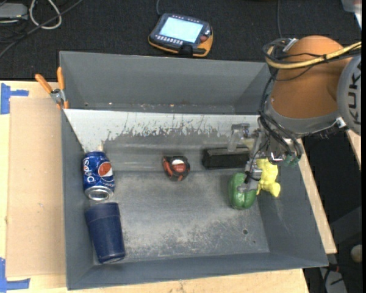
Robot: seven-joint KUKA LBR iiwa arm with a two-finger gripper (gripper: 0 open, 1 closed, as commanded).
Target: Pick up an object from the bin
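- Green-and-yellow toy [239, 197] sits at 3 o'clock in the bin [171, 237], on its floor.
- Jaws are right at its top; spread or pinching, cannot tell.
- Looks unlifted: secure grip and lift not yet done.

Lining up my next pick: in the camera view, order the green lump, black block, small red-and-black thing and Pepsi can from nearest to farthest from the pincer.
1. Green lump, right at the pincer, right side of the bin.
2. Black block, just left, near the back wall.
3. Red-and-black thing, mid-bin.
4. Pepsi can, far left.
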